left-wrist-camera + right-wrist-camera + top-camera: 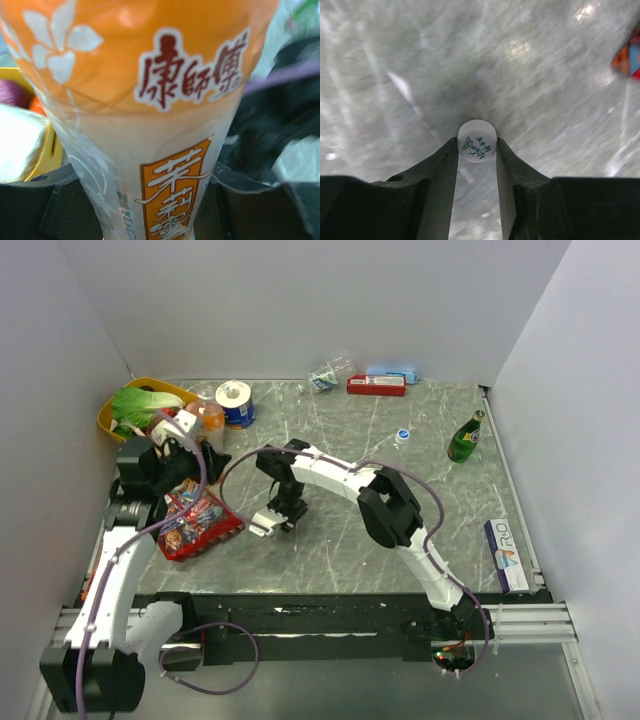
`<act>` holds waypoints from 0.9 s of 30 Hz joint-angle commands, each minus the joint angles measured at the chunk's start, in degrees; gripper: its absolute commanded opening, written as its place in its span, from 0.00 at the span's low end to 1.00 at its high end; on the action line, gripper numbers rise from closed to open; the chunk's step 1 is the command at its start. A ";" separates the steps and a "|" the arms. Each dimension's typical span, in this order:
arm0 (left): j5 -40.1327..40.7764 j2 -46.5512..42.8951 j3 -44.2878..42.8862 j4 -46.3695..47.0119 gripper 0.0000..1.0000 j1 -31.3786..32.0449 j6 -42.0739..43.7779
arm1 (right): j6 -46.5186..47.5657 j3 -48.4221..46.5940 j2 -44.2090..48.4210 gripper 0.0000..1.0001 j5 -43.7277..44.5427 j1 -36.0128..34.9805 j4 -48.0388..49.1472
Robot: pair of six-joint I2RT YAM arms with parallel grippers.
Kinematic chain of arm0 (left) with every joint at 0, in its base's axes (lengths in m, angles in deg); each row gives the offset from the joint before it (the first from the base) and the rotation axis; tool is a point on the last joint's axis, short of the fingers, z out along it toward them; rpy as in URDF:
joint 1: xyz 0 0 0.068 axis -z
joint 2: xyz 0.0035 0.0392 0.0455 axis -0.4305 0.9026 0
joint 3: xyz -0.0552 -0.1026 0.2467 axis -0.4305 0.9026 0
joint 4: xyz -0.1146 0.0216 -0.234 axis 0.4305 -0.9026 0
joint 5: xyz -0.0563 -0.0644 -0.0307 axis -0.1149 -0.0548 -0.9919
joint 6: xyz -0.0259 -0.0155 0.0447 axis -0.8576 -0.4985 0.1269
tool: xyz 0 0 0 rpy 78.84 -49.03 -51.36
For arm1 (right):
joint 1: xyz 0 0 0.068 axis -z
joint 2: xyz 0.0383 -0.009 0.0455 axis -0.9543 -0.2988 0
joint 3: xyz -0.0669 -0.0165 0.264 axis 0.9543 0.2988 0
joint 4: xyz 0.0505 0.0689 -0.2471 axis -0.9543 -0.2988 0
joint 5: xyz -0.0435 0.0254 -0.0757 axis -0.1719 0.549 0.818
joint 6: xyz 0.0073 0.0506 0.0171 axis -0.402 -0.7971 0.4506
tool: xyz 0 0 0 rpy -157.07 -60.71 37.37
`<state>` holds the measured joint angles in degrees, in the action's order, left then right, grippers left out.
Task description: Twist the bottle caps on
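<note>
White cap (477,140) pinched by right pincer (477,146), mid table (330,552).

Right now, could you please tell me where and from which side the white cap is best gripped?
Grip the white cap by its round rim, on opposite sides, coming straight down from above. It is held just above the table, printed top up, so only its thin edge offers purchase. The right gripper brackets it this way.

Snack bag (198,520) near right tool (268,526); green bottle (464,438) well apart.
</note>
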<state>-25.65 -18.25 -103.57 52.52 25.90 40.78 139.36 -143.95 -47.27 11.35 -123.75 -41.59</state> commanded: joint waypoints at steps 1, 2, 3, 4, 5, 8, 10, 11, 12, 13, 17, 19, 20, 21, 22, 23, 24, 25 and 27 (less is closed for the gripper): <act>-12.23 6.92 -1.73 -1.50 0.01 -0.32 11.68 | -5.24 5.08 12.76 0.26 -3.32 3.84 -0.32; -13.30 9.81 -2.69 -2.81 0.01 -0.32 16.06 | -5.94 6.32 17.48 0.26 -3.75 4.72 -0.32; -14.27 11.23 -3.13 -3.44 0.01 -0.32 18.27 | -7.16 7.38 19.88 0.26 -4.11 6.03 -0.50; -16.10 12.72 -3.75 -4.49 0.01 -0.14 20.65 | -8.05 9.04 22.16 0.26 -4.46 6.83 -0.85; -16.82 15.87 -5.32 -7.46 0.01 0.21 26.50 | -9.10 9.49 26.36 0.26 -5.33 7.53 -1.81; -18.49 22.38 -9.01 -13.18 0.01 3.01 38.89 | -13.05 9.67 33.40 0.26 -6.22 10.35 -4.36; -18.32 25.47 -10.78 -18.81 0.01 6.25 44.20 | -16.92 8.97 36.41 0.26 -7.45 12.62 -4.54; -18.32 28.09 -12.18 -20.48 0.01 7.23 48.31 | -18.06 8.62 38.86 0.26 -7.71 13.16 -4.89; -18.58 29.25 -12.89 -22.76 0.01 9.16 50.10 | -19.81 8.18 39.93 0.26 -7.54 13.60 -4.98; -19.02 31.09 -13.50 -23.47 0.01 9.96 51.59 | -20.70 7.48 41.85 0.26 -7.54 14.13 -4.98; -19.38 32.34 -13.43 -23.57 0.01 14.70 57.38 | -25.01 6.86 46.43 0.26 -7.80 14.40 -3.05; -19.02 31.29 -11.76 -23.13 0.01 18.13 59.94 | -25.72 7.38 48.54 0.26 -8.50 14.22 -1.21; -19.20 30.85 -11.14 -22.61 0.01 19.01 62.22 | -25.29 7.47 48.99 0.26 -8.59 13.70 -0.94; -19.72 30.15 -10.44 -21.73 0.01 20.50 62.33 | -24.67 7.56 49.25 0.26 -8.59 13.43 -1.11; -20.42 29.01 -9.30 -20.16 0.01 21.12 62.24 | -23.80 7.91 49.69 0.26 -8.59 13.08 -1.46; -21.21 28.56 -8.94 -19.79 0.01 21.56 62.07 | -21.52 8.44 50.04 0.26 -8.42 12.64 -1.46; -23.22 28.30 -8.68 -19.36 0.01 22.09 61.72 | -20.55 9.05 50.57 0.26 -8.50 12.03 -1.20; -23.94 27.69 -8.15 -18.83 0.01 22.36 61.11 | -19.84 11.06 51.88 0.26 -8.77 11.76 1.06; -25.52 26.89 -7.01 -14.80 0.01 22.80 56.81 | -17.82 13.00 53.03 0.26 -9.47 10.71 2.66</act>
<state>-44.03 11.98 -112.05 31.69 48.11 97.83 118.09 -134.03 2.06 4.25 -111.01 -42.49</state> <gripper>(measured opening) 0.584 0.403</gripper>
